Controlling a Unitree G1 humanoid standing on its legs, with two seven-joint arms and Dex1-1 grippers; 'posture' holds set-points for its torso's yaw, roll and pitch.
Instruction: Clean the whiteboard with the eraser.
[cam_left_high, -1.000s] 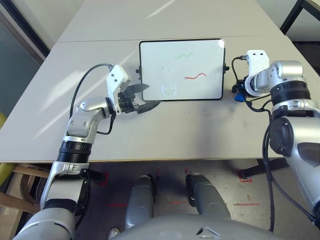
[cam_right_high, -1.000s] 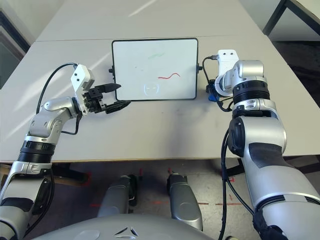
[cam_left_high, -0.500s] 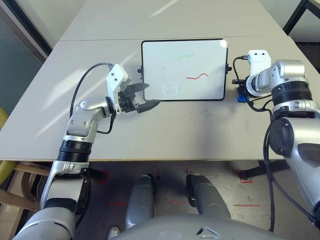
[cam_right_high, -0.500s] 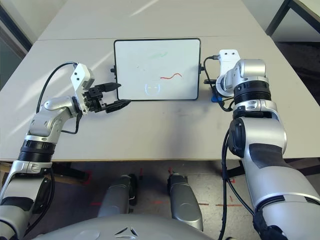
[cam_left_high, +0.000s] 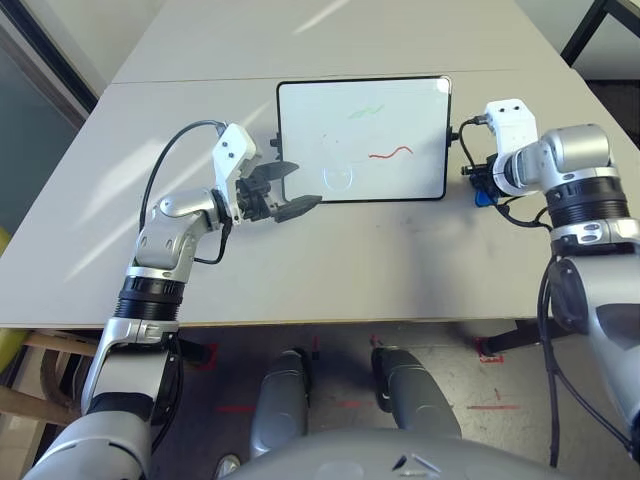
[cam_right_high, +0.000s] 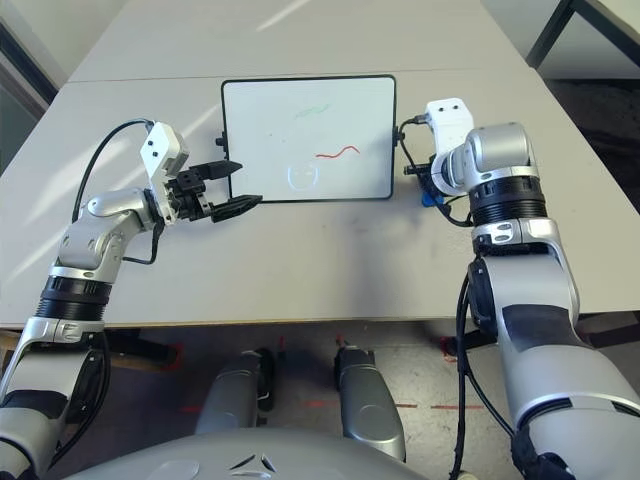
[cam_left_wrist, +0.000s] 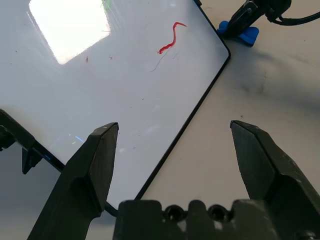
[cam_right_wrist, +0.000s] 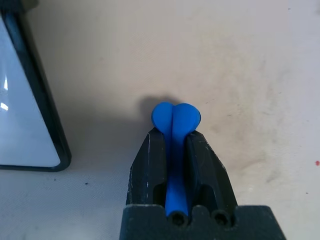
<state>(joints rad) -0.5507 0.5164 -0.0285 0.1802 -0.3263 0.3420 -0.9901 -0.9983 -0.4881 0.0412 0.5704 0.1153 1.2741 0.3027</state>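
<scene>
Blue eraser (cam_right_wrist: 174, 120) sits clamped between the right gripper (cam_right_wrist: 174, 150) fingers, jaws closed tight on its pinched middle; its rounded end pokes out past the fingertips, w/ a shadow on the table (cam_right_wrist: 240, 60) just beyond. In the right wrist view the whiteboard (cam_right_wrist: 20, 115) corner shows at left of frame, apart from the eraser, not touching.

In the head views the right gripper (cam_left_high: 478, 186) is at right-centre of frame, just beside the whiteboard's (cam_left_high: 362, 138) right edge, near its lower right corner and close to the small black side knob. A bit of the blue eraser (cam_left_high: 482, 197) peeks out under the wrist. Whether it touches the table can't be told from here.

Whiteboard lies flat on the grey table (cam_left_high: 330, 260), upper centre of frame. Marks on it: green squiggle (cam_left_high: 366, 112) upper middle, red squiggle (cam_left_high: 391, 153) right of centre, faint bluish loop (cam_left_high: 339, 179) lower centre.

Left gripper (cam_left_high: 290, 188) is at left-centre of frame, by the board's lower left corner, fingers spread wide, holding nothing. One finger reaches over the board's left edge, the other lies off the bottom edge. In the left wrist view its two black fingers (cam_left_wrist: 95, 165) frame the board's bottom edge, red mark (cam_left_wrist: 171, 39) ahead, and the eraser (cam_left_wrist: 240, 34) w/ the other gripper at upper right of frame.
</scene>
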